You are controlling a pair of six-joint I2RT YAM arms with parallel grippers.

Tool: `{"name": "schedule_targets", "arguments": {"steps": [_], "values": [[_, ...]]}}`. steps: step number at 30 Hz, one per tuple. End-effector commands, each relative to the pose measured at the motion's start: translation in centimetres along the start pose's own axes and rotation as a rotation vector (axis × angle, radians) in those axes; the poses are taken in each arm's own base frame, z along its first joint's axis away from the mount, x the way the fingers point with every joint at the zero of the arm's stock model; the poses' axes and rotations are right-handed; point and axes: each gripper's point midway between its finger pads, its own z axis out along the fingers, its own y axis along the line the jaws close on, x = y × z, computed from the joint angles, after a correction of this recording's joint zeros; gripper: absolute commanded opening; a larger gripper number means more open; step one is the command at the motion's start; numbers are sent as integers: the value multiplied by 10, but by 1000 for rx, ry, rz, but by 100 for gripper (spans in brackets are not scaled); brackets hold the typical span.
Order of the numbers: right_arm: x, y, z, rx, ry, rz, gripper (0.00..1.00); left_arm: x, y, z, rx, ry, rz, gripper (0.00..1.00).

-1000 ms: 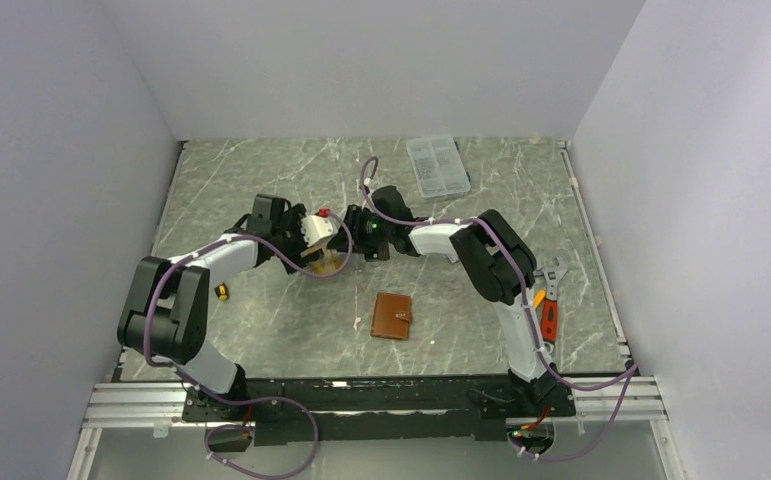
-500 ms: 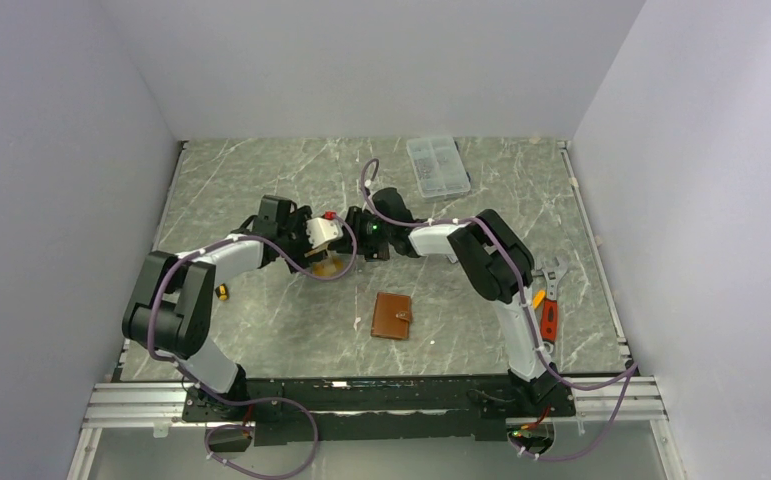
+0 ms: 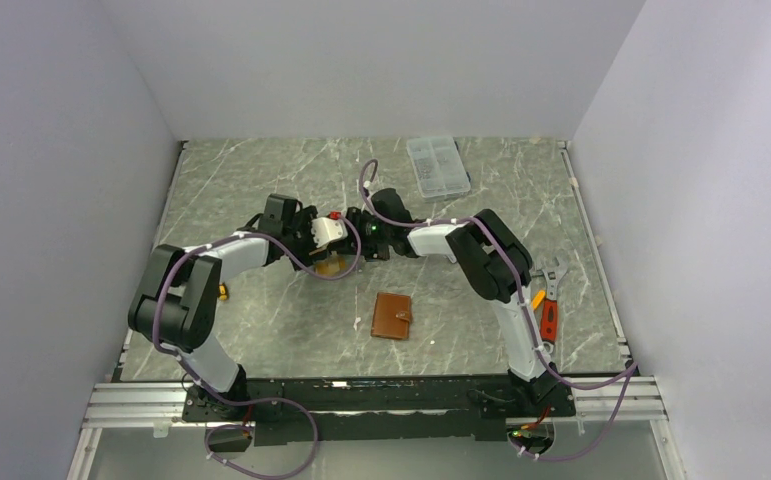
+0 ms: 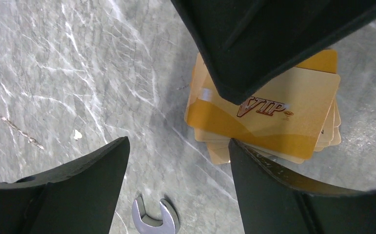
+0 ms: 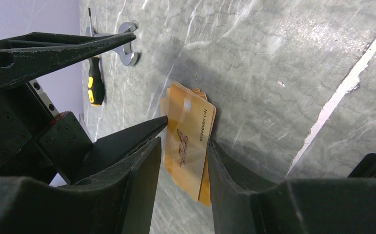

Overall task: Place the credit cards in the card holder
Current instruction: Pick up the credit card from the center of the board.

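The credit cards (image 4: 268, 117) are a fanned stack of gold cards lying on the marble, the top one printed VIP; the same credit cards (image 3: 331, 267) (image 5: 186, 141) show in the other two views. My right gripper (image 5: 184, 141) straddles the stack, its right finger against the cards' edge and a thin gap on the left; it is part open. My left gripper (image 4: 176, 146) is open beside the stack, with its right finger (image 4: 283, 190) at the cards' near edge. The two grippers meet over the cards. The card holder (image 3: 392, 315), a closed brown wallet, lies apart nearer the bases.
A clear compartment box (image 3: 437, 165) sits at the back. A wrench head (image 4: 154, 219) lies just by my left fingers, with a yellow-black screwdriver (image 5: 95, 80) beyond. Another wrench (image 3: 553, 280) and an orange-handled tool (image 3: 548, 322) lie at the right edge.
My left arm has barely moved, its gripper still beside the right gripper over the cards, and its jaws have narrowed a little. The wallet has not moved.
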Motion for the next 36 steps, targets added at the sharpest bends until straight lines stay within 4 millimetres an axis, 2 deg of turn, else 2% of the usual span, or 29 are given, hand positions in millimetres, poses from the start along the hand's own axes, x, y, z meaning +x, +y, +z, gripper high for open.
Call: {"name": "schedule_targets", "arguments": {"steps": [1,5,9,12,20,28,36], "values": [[9,-13,7,25,4,2,43,-4,1,8,15,-4,31,81],[10,-16,9,22,-1,17,37,-6,1,8,15,-13,35,81],[10,-15,12,10,-4,28,26,-6,0,8,15,-21,42,81],[8,-10,11,-16,-10,36,24,-7,0,7,16,-26,41,81],[6,21,-3,-125,-25,28,25,-10,6,9,10,-20,29,79],[8,46,-14,-221,-25,8,37,-6,4,9,5,-13,30,79],[7,52,-16,-250,-30,21,38,-8,6,8,-2,-16,27,78]]}}
